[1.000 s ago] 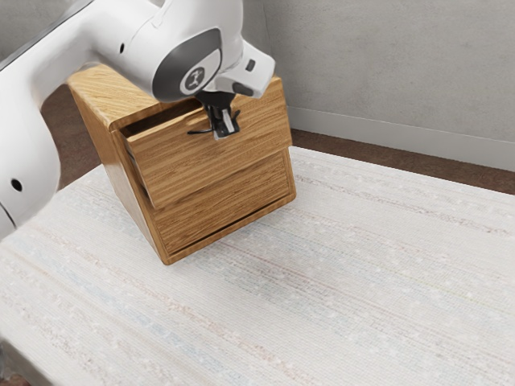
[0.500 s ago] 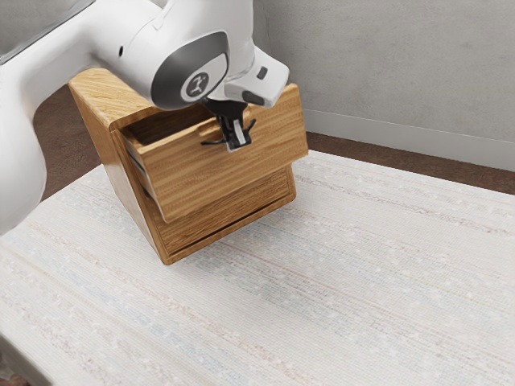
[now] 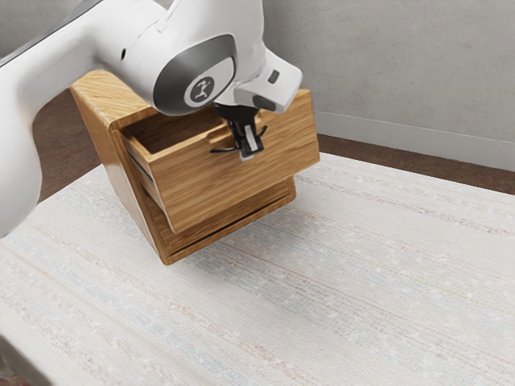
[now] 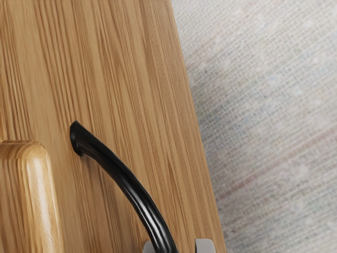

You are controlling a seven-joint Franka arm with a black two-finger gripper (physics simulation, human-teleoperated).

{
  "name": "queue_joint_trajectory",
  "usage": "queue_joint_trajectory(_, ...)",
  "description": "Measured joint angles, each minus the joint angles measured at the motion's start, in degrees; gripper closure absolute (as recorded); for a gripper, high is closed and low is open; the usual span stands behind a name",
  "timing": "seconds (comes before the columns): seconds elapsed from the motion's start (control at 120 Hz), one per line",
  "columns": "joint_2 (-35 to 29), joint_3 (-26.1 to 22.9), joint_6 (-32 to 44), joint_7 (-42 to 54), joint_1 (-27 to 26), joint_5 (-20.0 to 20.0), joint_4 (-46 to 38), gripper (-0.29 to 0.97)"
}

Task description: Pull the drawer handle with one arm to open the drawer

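While the black two-finger gripper [image 3: 249,147] points down at the drawer front, its fingers are pinched close together on the slim black curved handle [image 3: 222,149] — a grip near the bar's middle, one finger on each side. From the wrist camera, two grey pads [image 4: 204,245] sit on either side of that handle [image 4: 118,176], which arcs away to its mount on the striped oak front of the upper drawer [image 4: 105,63]. That upper drawer [image 3: 233,177] stands pulled partway out of the small light-wood cabinet [image 3: 100,100], its open hollow showing behind the front panel — and the lower drawer [image 3: 229,211] beneath sits flush and shut. Over it all hangs the white arm [image 3: 48,88], reaching in from the exterior view's left. The cabinet rests on a table with a pale woven surface [image 3: 370,281], with a grey wall [image 3: 402,56] behind.
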Motion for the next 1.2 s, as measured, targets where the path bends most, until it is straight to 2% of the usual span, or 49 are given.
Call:
queue_joint_trajectory(0.483,-3.57,-1.47,-0.38,-1.36,-3.13,-0.19,-3.73,0.73)
queue_joint_trajectory(0.833,-3.81,-1.68,-0.57,-2.7,-5.0,0.24,-4.79,0.7)
queue_joint_trajectory(0.9,-3.84,-1.87,-0.52,-2.98,-5.18,0.41,-4.9,0.76)
queue_joint_trajectory(1.2,-4.02,-1.86,-0.64,-3.84,-5.34,0.08,-4.94,0.66)
